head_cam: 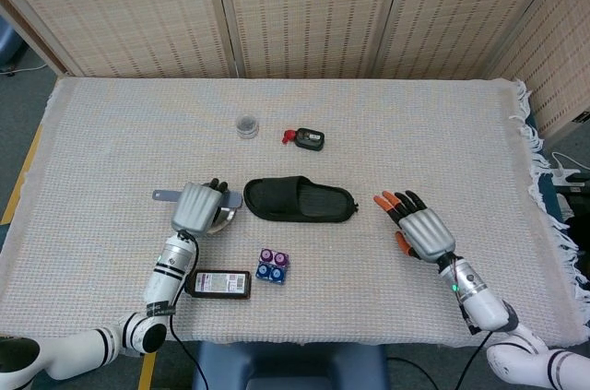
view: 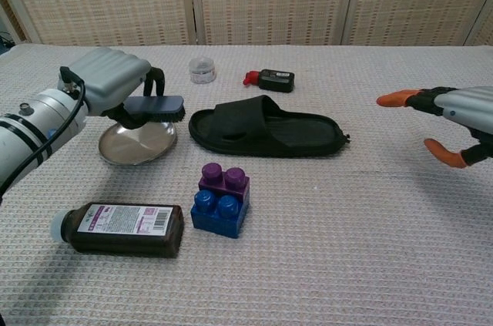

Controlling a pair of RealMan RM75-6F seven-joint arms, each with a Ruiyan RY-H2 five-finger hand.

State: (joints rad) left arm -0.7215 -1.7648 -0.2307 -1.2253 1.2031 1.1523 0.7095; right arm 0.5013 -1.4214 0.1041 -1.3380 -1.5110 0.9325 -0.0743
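My left hand (head_cam: 196,208) (view: 108,79) grips a dark brush (view: 154,106) by its grey handle (head_cam: 166,195) and holds it in the air just above a round silver plate (view: 139,143) (head_cam: 224,218). A black slipper (head_cam: 300,199) (view: 266,129) lies right of the plate. My right hand (head_cam: 419,227) (view: 454,114) hovers over the cloth right of the slipper, its orange-tipped fingers spread and nothing in it.
A brown bottle (head_cam: 218,284) (view: 119,228) lies on its side near the front edge beside stacked purple and blue blocks (head_cam: 272,266) (view: 221,200). Behind the slipper stand a small clear jar (head_cam: 246,125) (view: 202,71) and a black device with a red tip (head_cam: 307,138) (view: 273,79).
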